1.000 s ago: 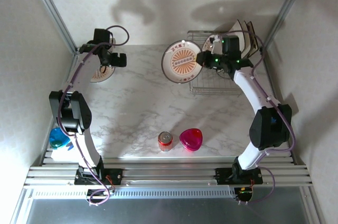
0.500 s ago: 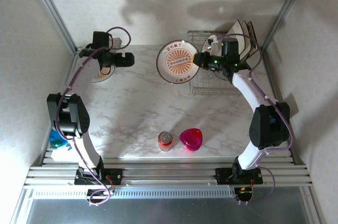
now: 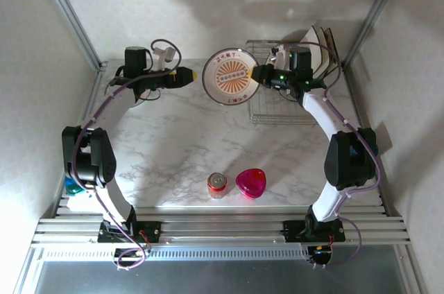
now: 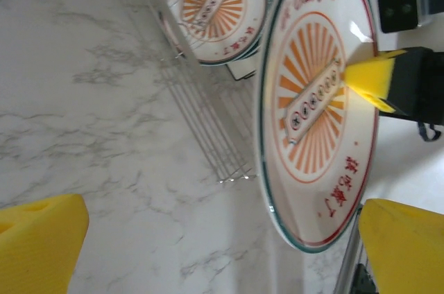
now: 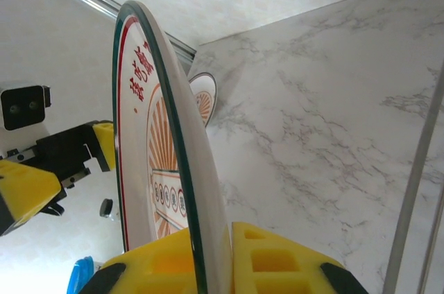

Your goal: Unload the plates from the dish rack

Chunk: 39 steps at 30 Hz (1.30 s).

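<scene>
My right gripper [image 3: 260,76] is shut on the rim of a round white plate [image 3: 231,77] with an orange sunburst and a green edge, held upright above the table just left of the wire dish rack [image 3: 277,110]. In the right wrist view the fingers [image 5: 284,266] pinch the plate [image 5: 149,134] edge-on. My left gripper [image 3: 189,75] is open at the plate's left edge; its view has the plate [image 4: 319,100] between its yellow fingers [image 4: 41,245]. Another round plate [image 4: 215,10] stands in the rack [image 4: 208,120]. Square cream plates [image 3: 322,48] lean at the rack's back.
A round plate [image 5: 205,100] lies on the table's far left. A red can [image 3: 217,184] and a pink heart-shaped dish [image 3: 251,182] sit near the front edge. A blue object [image 3: 71,184] lies at the left edge. Metal posts frame the back corners.
The right arm held the round plate almost still, just left of the rack. The left arm swung right from the far-left plate to the held plate's edge.
</scene>
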Motion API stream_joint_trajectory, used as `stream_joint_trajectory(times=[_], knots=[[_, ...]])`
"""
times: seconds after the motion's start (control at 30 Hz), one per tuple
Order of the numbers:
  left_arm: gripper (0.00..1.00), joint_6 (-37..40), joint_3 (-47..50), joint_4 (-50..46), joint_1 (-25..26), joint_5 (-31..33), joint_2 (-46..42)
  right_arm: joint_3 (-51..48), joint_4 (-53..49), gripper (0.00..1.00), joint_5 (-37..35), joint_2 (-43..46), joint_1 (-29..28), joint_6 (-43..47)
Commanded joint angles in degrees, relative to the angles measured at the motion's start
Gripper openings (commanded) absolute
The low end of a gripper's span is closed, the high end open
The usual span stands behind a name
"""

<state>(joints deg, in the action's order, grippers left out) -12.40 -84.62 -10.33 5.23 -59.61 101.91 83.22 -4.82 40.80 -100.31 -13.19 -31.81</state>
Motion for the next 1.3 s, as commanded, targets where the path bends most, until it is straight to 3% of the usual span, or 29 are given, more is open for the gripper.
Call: stream_joint_trajectory(times=[0.0,0.17,0.33,0.53,1.0,1.13,1.17,1.27], knots=[[0.99,-3.0,-0.6,5.3,1.6,-3.7,1.4,3.9,4.6,0.00,2.7,-1.1,-0.9,-1.7],[0.96,-5.5,-1.2,7.7,3.3,-3.7,3.9,5.1,5.9,0.00,2.9,-2.9,-1.8,-2.7],[0.86,-6.4,-2.1,8.4,3.9,-3.5,6.0,6.3,6.1,0.00,3.3,-4.1,-2.4,-2.9],[0.58,-7.4,-3.3,8.9,4.5,-4.0,7.5,6.4,6.5,0.00,3.7,-4.9,-2.6,-3.3],[0.23,-9.6,-4.2,10.8,4.9,-3.8,8.4,6.6,6.8,0.00,3.8,-5.9,-3.0,-3.7],[0.00,-10.3,-4.1,11.8,4.9,-3.8,8.3,7.1,6.3,0.00,3.7,-6.2,-3.1,-3.8],[0.00,-10.6,-3.9,12.1,4.9,-3.7,8.3,7.2,6.1,0.02,3.7,-6.2,-3.1,-3.7],[0.00,-11.2,-3.8,12.8,4.9,-3.4,8.3,7.8,4.8,0.31,3.3,-6.2,-3.1,-3.1]])
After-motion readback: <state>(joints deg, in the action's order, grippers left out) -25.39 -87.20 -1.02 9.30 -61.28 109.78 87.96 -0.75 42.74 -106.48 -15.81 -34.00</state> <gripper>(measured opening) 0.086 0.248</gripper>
